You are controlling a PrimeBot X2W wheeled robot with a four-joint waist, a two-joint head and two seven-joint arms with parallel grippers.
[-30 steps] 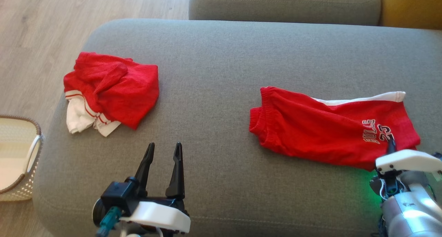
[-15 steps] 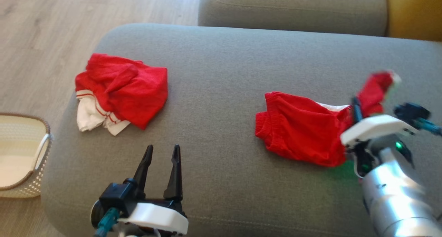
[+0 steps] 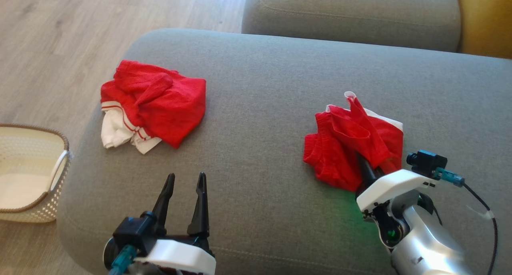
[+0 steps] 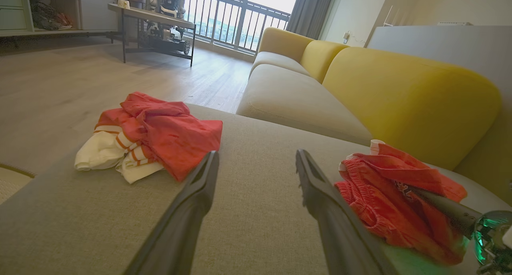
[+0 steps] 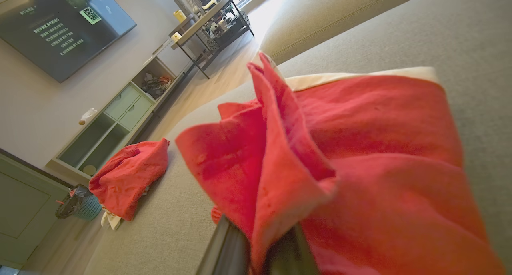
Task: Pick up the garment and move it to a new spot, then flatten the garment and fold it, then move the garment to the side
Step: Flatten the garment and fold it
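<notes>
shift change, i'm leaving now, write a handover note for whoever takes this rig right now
Right gripper: shut on a fold of the red shorts, fingers partly under the cloth.
Left gripper: open, empty, above bare cushion.
The shorts lie bunched on the cushion's right part, one end drawn over the rest. A second red and white garment lies crumpled on its left part.
Done: fold begun, loose and uneven.
Left: smooth it, finish the fold, let go, move it aside.
</notes>
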